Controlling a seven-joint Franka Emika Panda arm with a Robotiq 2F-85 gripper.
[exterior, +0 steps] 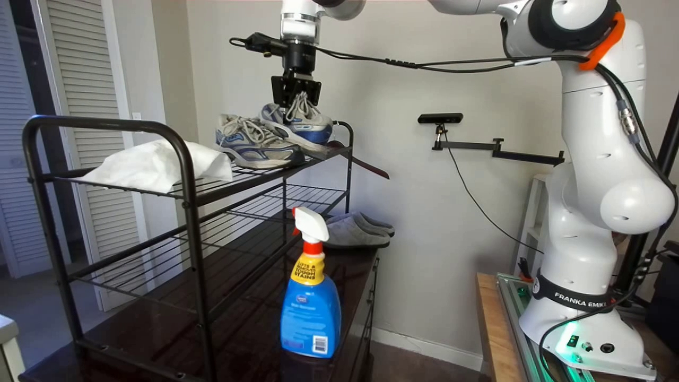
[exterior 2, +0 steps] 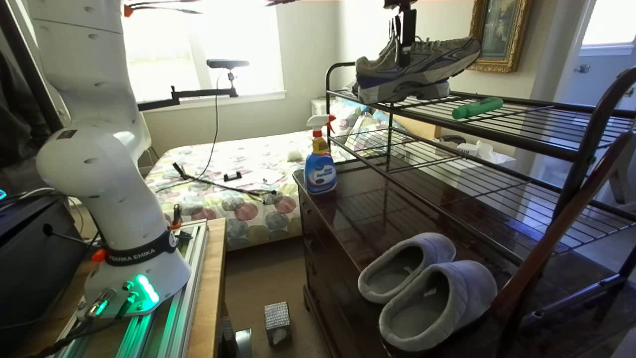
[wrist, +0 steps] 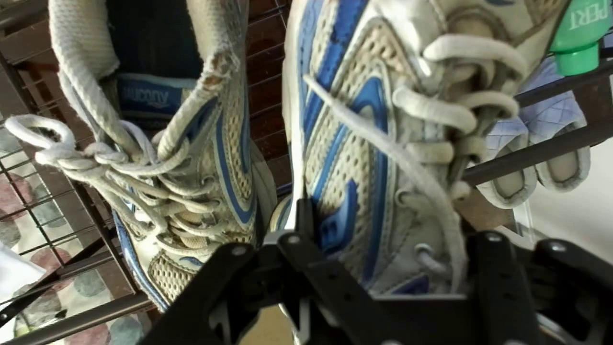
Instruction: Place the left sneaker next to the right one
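Two worn white, grey and blue laced sneakers are at one end of the top shelf of the black wire rack (exterior: 281, 170). My gripper (exterior: 297, 106) points down with its fingers on both sides of the tilted sneaker (exterior 2: 427, 67), and it looks shut on it. That sneaker's toe is raised and its heel low; whether it touches the shelf is hard to tell. The other sneaker (exterior: 254, 143) sits beside it, shows whole in an exterior view and is mostly hidden in the opposite one. In the wrist view, the gripper (wrist: 390, 235) straddles the tilted sneaker (wrist: 354, 143), with the other sneaker (wrist: 201, 191) at left.
A white cloth (exterior: 159, 164) and a green bottle (exterior 2: 477, 108) lie on the top shelf. The rack stands on a dark dresser (exterior 2: 357, 233) with a blue spray bottle (exterior: 310, 318) and grey slippers (exterior 2: 442, 303). A brown wooden strip (exterior 2: 571, 223) leans at the rack's end.
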